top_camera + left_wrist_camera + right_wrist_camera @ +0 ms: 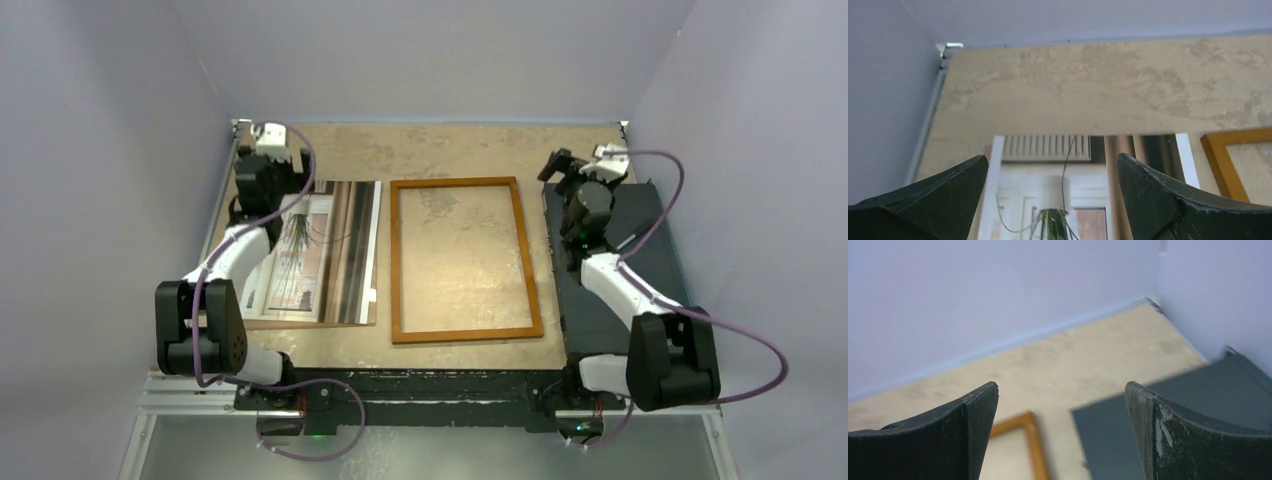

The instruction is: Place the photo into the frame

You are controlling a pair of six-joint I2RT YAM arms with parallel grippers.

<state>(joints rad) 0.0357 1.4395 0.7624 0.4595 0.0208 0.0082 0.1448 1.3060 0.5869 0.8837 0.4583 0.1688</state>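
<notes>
Now the photo [320, 250] lies face up left of the empty frame [466, 333], so pick-up looks like your step. Your left gripper [1053, 175] hovers at its far edge, jaws wide and empty, the right gripper [1062, 410] likewise over the slab [640, 215]. Next, you probably need to pinch that thin edge.

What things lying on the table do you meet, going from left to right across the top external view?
photo → frame → black slab
</notes>
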